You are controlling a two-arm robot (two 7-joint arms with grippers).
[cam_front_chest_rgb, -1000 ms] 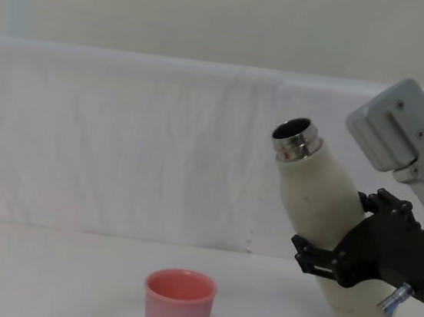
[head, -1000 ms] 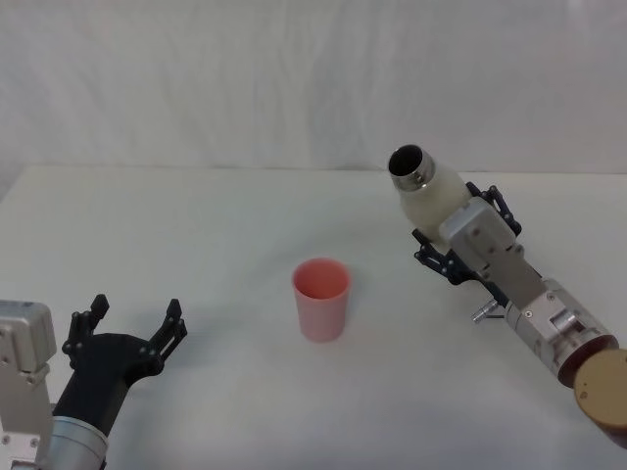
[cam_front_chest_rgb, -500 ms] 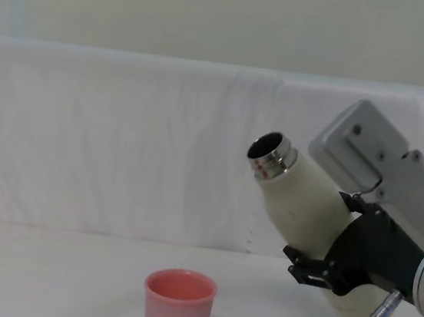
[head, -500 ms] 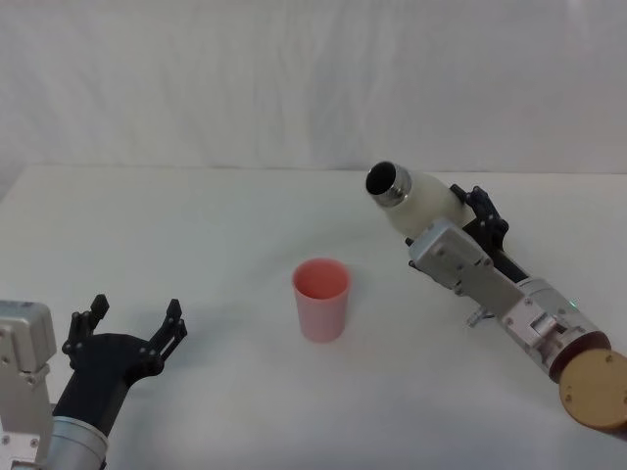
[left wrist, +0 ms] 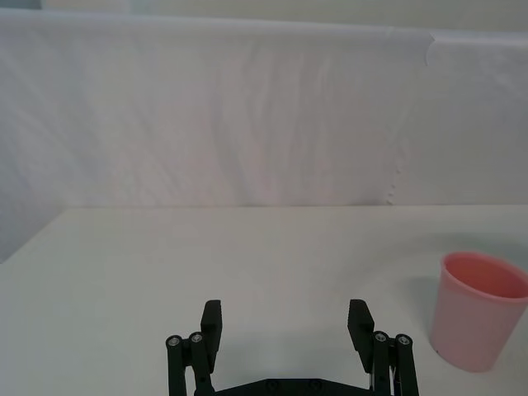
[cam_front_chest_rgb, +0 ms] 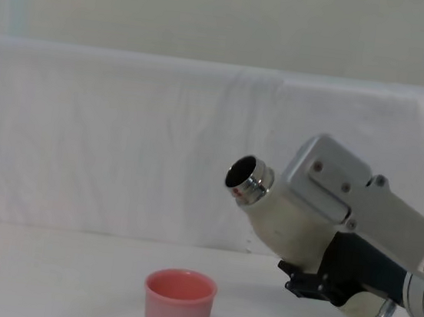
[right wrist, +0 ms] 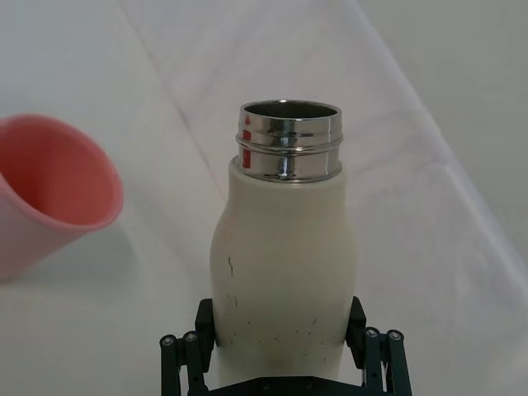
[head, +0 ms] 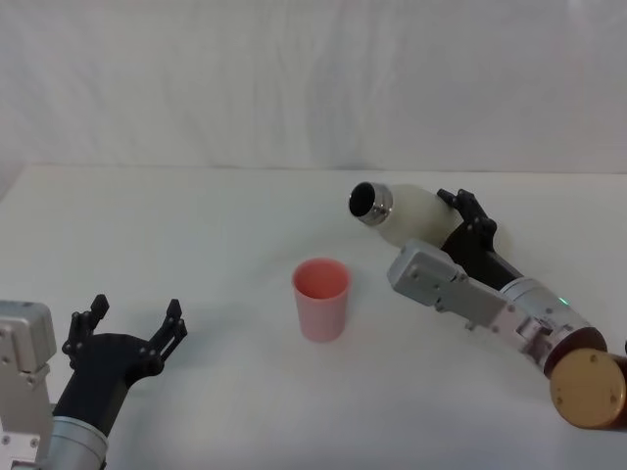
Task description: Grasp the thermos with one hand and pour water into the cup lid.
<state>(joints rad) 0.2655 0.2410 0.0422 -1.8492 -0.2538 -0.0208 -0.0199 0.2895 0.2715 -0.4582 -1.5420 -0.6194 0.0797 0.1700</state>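
Since a second ago, the thermos (head: 400,211) has tipped much further over, and its shiny open neck has swung down and toward the cup lid (head: 320,299). Back then it stood only a little slanted; now it is tilted about halfway over in the air, with the mouth still well higher than the base. The right gripper (right wrist: 280,342) has its black fingers (right wrist: 188,351) squeezed on the lower body of the bottle, one on each side.

The cup lid stands upright on the white table (head: 196,235) and looks empty (no water shows inside it in the chest view). It has stayed in its place.

What matters next is the line from mouth to cup. The bottle's long line points toward the robot's left and well up, and the mouth hangs higher than the cup and off to its right side, not yet over the pink rim. I think the arm must bring the mouth over the cup and tip more before water can land inside.

The left gripper (left wrist: 286,330) rests low at the robot's left, fingers spread wide, holding nothing
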